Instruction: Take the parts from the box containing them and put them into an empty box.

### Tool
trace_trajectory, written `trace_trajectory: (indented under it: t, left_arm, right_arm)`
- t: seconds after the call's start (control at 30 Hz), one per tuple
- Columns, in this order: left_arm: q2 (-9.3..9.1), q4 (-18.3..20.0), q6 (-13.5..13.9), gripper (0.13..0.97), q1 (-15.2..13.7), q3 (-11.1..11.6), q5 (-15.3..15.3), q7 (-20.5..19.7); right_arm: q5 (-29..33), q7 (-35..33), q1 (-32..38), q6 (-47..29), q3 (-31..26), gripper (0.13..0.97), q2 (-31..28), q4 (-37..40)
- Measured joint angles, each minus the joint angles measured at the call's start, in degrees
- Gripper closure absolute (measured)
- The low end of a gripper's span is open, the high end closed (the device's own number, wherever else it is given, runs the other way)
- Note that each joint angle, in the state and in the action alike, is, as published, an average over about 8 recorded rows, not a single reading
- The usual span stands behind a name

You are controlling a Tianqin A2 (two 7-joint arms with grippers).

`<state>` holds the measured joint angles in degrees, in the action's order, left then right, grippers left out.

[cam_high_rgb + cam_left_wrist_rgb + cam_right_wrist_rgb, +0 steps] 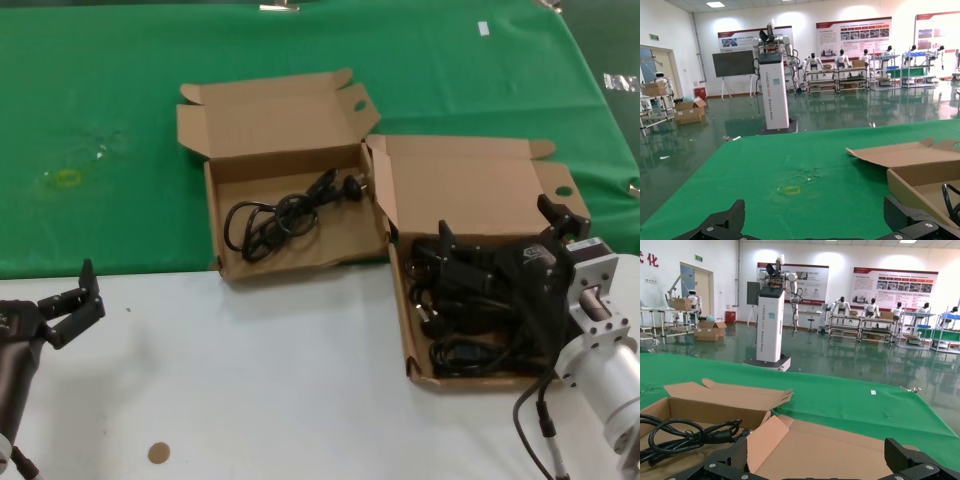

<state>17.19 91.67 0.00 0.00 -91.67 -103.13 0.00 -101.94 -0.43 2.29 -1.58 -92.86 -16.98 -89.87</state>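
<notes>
Green cloth covered the back part of the tabletop (120,90); the right gripper (497,236) was held open over the cords (465,320), the left gripper (72,300) open, idle.

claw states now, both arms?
Left claw: open, holding nothing, parked over the white table.
Right claw: open, holding nothing, over the parts in the right-hand box.

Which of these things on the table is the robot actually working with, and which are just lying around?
Part of the job:
- cords piled in the right box
- left box, with one cord in it
- right end effector, open over the pile

Just lying about:
- yellow mark on the green cloth
- round brown disc
- left end effector, open, idle at the table's near edge
</notes>
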Motion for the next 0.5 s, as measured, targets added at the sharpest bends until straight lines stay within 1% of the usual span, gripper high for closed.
trace_trajectory:
  t: [0.5]
  left_arm:
    - [0.0, 0.0, 0.0, 0.132, 0.0, 0.0, 0.0, 0.0]
  right_arm:
    - [0.0, 0.0, 0.0, 0.0, 0.0, 0.129, 0.0, 0.0]
